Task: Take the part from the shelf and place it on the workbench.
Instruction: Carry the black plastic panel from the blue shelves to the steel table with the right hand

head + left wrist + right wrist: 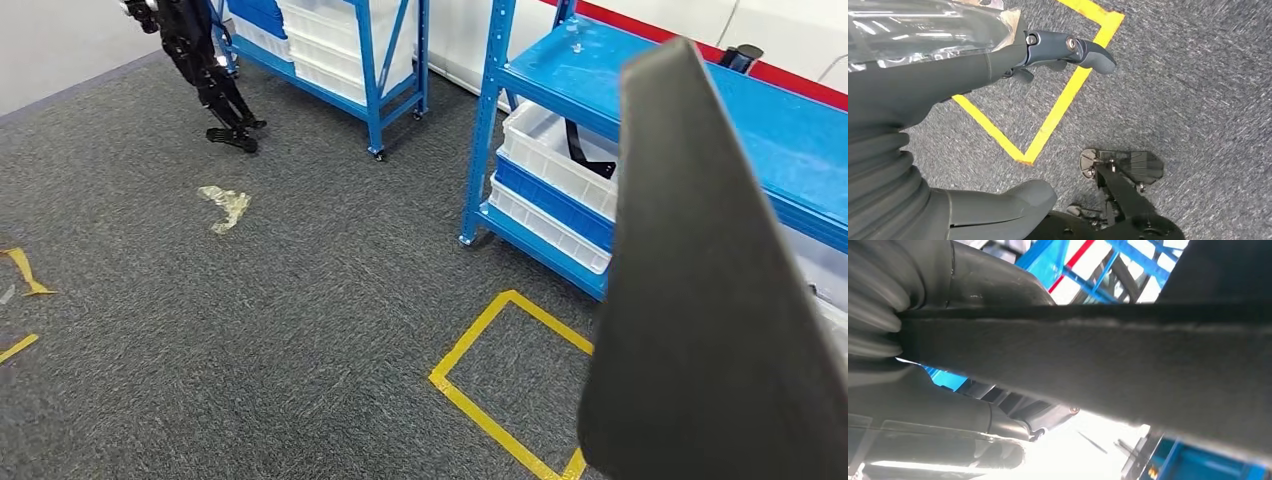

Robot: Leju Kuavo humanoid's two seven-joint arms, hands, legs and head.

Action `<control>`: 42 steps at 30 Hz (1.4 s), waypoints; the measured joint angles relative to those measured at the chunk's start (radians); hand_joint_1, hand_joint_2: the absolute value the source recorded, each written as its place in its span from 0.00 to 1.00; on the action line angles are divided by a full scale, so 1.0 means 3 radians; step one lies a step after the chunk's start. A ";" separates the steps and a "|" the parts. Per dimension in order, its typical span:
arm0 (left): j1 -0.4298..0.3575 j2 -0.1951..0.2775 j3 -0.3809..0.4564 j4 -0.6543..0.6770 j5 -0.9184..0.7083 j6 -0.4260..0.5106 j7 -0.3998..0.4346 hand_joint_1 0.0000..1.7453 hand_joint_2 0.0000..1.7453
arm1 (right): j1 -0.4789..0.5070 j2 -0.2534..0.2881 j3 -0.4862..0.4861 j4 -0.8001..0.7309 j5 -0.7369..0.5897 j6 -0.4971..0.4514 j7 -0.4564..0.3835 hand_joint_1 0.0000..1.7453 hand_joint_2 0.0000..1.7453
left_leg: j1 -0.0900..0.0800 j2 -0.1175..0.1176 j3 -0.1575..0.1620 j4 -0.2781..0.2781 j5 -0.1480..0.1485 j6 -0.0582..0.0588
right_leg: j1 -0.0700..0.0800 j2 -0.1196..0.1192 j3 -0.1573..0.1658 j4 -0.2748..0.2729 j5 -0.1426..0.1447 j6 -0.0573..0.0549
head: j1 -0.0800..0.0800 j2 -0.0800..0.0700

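Part, a dark flat panel, is raised close to the head camera at right, long axis near upright, narrow end up and leaning slightly left, in front of the blue shelf. Right wrist view: right hand clamped on the part's edge, which runs across that frame. Left wrist view: left hand hangs over grey carpet and yellow floor tape, holding nothing, fingers loosely apart. White bins sit on the shelf.
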 joint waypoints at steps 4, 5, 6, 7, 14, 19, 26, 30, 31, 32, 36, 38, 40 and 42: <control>0.0009 -0.0006 0.0000 0.0000 -0.0001 -0.0005 0.0000 0.00 1.00 | 0.0010 0.0000 0.0001 0.0000 0.0000 0.0000 0.0001 1.00 1.00 | 0.0011 -0.0200 -0.0008 0.0019 0.0014 -0.0028 | -0.0034 0.0108 0.0201 -0.0443 0.0238 0.0118 | 0.0003 0.0000; 0.0007 -0.0006 0.0000 0.0000 -0.0001 -0.0005 0.0000 0.00 1.00 | 0.0011 0.0000 0.0001 0.0000 0.0000 0.0000 0.0001 1.00 1.00 | 0.0008 -0.0249 -0.0018 0.0037 0.0012 -0.0044 | -0.0045 0.0179 0.0302 -0.0671 0.0322 0.0129 | 0.0005 0.0000; 0.0006 -0.0005 0.0000 0.0000 -0.0001 -0.0004 0.0000 0.00 1.00 | 0.0012 0.0000 0.0001 0.0000 0.0000 0.0000 0.0001 1.00 1.00 | 0.0004 -0.0288 -0.0033 0.0052 0.0011 -0.0063 | -0.0053 0.0232 0.0367 -0.0823 0.0373 0.0123 | 0.0006 0.0000; 0.0008 -0.0003 0.0000 0.0000 -0.0001 -0.0004 0.0000 0.00 1.00 | 0.0012 0.0001 0.0001 0.0000 0.0000 0.0000 0.0001 1.00 1.00 | 0.0001 -0.0323 -0.0051 0.0061 0.0014 -0.0083 | -0.0053 0.0264 0.0395 -0.0885 0.0390 0.0099 | 0.0005 0.0000; 0.0015 0.0000 0.0000 0.0002 -0.0002 -0.0004 0.0000 0.00 1.00 | 0.0019 0.0006 0.0001 -0.0003 -0.0001 0.0000 0.0001 1.00 1.00 | 0.0004 0.0014 -0.0393 0.0719 -0.0349 -0.0183 | -0.0041 -0.0023 0.0398 -0.0884 0.0415 -0.0061 | -0.0048 0.0000; 0.0020 -0.0002 0.0000 0.0003 -0.0002 -0.0004 0.0000 0.00 1.00 | 0.0020 0.0007 0.0003 -0.0003 0.0000 0.0000 0.0001 1.00 1.00 | 0.0006 0.0123 -0.0315 0.0664 -0.0232 -0.0164 | -0.0021 -0.0247 0.0406 -0.0884 0.0400 -0.0071 | -0.0050 0.0000; 0.0016 -0.0007 0.0011 0.0002 0.0071 0.0097 0.0001 0.00 1.00 | -0.0004 -0.0009 0.0007 0.0000 -0.0140 0.0054 -0.0051 1.00 1.00 | -0.0043 0.0168 -0.0017 0.0055 -0.0048 -0.0039 | 0.0023 -0.0369 0.0429 -0.0861 0.0338 0.0018 | -0.0035 0.0000; 0.0017 -0.0042 0.0098 0.0003 0.0246 0.0341 -0.0018 0.00 1.00 | -0.0144 -0.0129 0.0043 0.0212 -0.0614 0.0119 -0.0352 1.00 1.00 | -0.0032 0.0003 -0.0006 0.0016 0.0000 0.0014 | 0.0012 -0.0027 0.0074 -0.0146 0.0045 -0.0004 | -0.0009 0.0000; 0.0018 -0.0047 0.0110 0.0003 0.0250 0.0345 -0.0032 0.00 1.00 | -0.0171 -0.0148 0.0050 0.0282 -0.0659 0.0106 -0.0393 1.00 1.00 | -0.0034 -0.0049 -0.0006 0.0018 0.0001 0.0016 | 0.0009 -0.0007 -0.0007 0.0004 0.0017 0.0006 | -0.0008 0.0000; 0.0020 -0.0052 0.0116 0.0003 0.0245 0.0340 -0.0046 0.00 1.00 | -0.0185 -0.0164 0.0057 0.0339 -0.0680 0.0087 -0.0417 1.00 1.00 | -0.0035 -0.0107 -0.0005 0.0021 0.0002 0.0015 | 0.0004 0.0002 -0.0031 0.0024 0.0046 0.0030 | -0.0008 0.0000; 0.0021 -0.0043 0.0103 0.0003 0.0115 0.0228 -0.0058 0.00 1.00 | -0.0175 -0.0208 0.0066 0.0403 -0.0650 -0.0036 -0.0429 1.00 1.00 | -0.0029 -0.0324 -0.0023 0.0077 -0.0009 -0.0022 | -0.0045 0.0194 0.0268 -0.0719 0.0382 0.0129 | 0.0002 0.0000; 0.0026 -0.0004 0.0068 0.0003 0.0021 0.0112 -0.0049 0.00 1.00 | -0.0114 -0.0210 0.0062 0.0379 -0.0590 -0.0104 -0.0413 1.00 1.00 | -0.0032 -0.0401 -0.0058 0.0096 -0.0006 -0.0062 | -0.0041 0.0244 0.0323 -0.0839 0.0406 0.0082 | 0.0006 0.0000; 0.0047 0.0041 0.0031 0.0003 -0.0020 0.0029 -0.0047 0.00 1.00 | -0.0044 -0.0204 0.0059 0.0326 -0.0524 -0.0142 -0.0384 1.00 1.00 | -0.0023 -0.0429 -0.0084 0.0097 0.0002 -0.0097 | -0.0034 0.0172 0.0336 -0.0843 0.0421 0.0024 | 0.0003 0.0000; 0.0059 0.0077 0.0005 0.0004 -0.0043 -0.0012 -0.0047 0.00 1.00 | 0.0016 -0.0190 0.0058 0.0258 -0.0447 -0.0160 -0.0337 1.00 1.00 | -0.0026 -0.0255 -0.0143 0.0219 -0.0083 -0.0130 | -0.0043 0.0095 0.0343 -0.0853 0.0430 -0.0029 | -0.0016 0.0000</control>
